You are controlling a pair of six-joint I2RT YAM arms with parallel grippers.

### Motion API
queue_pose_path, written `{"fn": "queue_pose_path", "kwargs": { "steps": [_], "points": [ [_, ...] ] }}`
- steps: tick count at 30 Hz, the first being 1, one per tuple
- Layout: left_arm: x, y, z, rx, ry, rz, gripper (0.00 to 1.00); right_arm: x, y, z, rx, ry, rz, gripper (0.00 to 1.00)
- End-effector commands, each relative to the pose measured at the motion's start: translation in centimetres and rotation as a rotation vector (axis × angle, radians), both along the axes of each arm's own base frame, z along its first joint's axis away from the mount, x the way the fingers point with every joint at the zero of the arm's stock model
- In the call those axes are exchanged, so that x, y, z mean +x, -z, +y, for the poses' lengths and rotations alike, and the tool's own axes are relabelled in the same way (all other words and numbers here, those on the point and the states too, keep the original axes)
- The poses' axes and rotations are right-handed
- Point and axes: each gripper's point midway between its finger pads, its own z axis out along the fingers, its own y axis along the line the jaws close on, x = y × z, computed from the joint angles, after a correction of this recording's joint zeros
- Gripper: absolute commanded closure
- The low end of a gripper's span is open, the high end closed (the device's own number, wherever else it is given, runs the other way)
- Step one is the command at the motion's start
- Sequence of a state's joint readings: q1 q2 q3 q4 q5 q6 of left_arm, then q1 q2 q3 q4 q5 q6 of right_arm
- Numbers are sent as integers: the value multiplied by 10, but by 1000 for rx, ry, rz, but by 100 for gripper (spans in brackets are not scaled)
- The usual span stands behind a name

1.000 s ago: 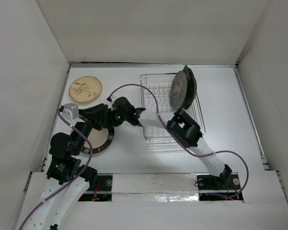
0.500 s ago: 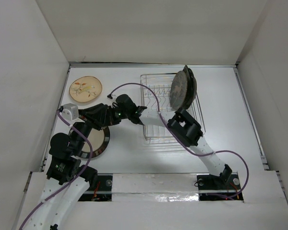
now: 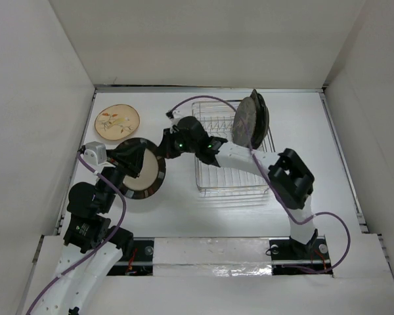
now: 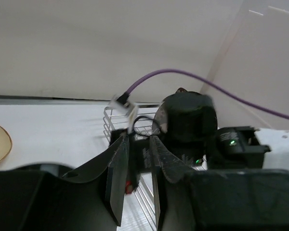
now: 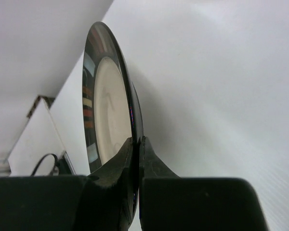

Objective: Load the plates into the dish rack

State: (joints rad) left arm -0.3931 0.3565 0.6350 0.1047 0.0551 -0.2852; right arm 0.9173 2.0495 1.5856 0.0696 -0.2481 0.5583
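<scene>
Cream-centred plate (image 3: 143, 177) hung off the worktop (image 3: 184, 213); I saw only right hand (image 5: 137, 140) pinching its rim.

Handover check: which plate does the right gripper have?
The cream-centred plate with the dark rim, tilted up left of the dish rack; the right gripper pinches its edge. The tan floral plate lies flat, the dark plates stand in the rack.
</scene>
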Motion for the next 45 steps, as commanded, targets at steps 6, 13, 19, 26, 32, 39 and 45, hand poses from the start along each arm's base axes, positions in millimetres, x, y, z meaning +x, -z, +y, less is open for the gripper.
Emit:
{"fn": "queue_pose_path", "kwargs": {
  "steps": [6, 13, 19, 26, 32, 39, 45],
  "points": [
    [-9, -18, -1, -13, 25, -73, 78, 77, -191, -123, 335, 409, -303, 100],
    [-9, -12, -3, -8, 33, -60, 78, 101, -223, -253, 89, 859, -478, 100],
    [-9, -9, -8, -1, 58, -50, 78, 99, -255, -329, -40, 1104, -583, 100],
    [-9, -8, -8, 1, 59, -49, 77, 93, -239, -373, -282, 1260, -611, 100],
    [-6, -4, -12, 10, 70, -31, 77, 94, -222, -383, -431, 1297, -612, 100],
    [-8, -4, -13, 8, 76, -37, 77, 99, -218, -380, -511, 1283, -637, 100],
    [-7, -3, -12, 11, 74, -35, 77, 107, -189, -364, -552, 1225, -607, 100]
  ]
}}
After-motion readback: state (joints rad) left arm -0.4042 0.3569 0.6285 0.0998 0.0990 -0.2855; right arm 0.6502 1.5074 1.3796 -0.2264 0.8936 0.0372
